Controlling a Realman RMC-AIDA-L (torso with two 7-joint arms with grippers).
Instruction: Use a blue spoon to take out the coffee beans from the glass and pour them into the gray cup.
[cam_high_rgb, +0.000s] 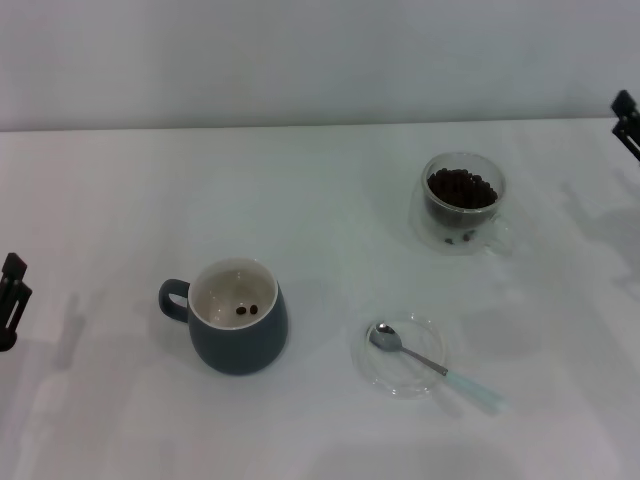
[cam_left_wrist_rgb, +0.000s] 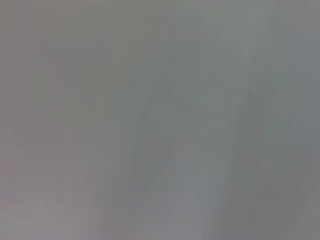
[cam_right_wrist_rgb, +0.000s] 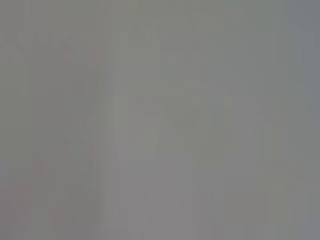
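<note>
Resting on a clear saucer (cam_high_rgb: 403, 358) near the front of the table (cam_high_rgb: 300, 190), the blue spoon (cam_high_rgb: 432, 364) lies unheld and empty. Behind it, well apart, we see the glass (cam_high_rgb: 462, 204) holding a heap of coffee beans (cam_high_rgb: 461, 188). Two beans sit inside the gray cup (cam_high_rgb: 236, 316), to the saucer's left. We judge most scooping remains. The left claw (cam_high_rgb: 10, 300) and right claw (cam_high_rgb: 626, 115) wait at the table's edges, gripping nothing; we cannot tell how wide either is.
</note>
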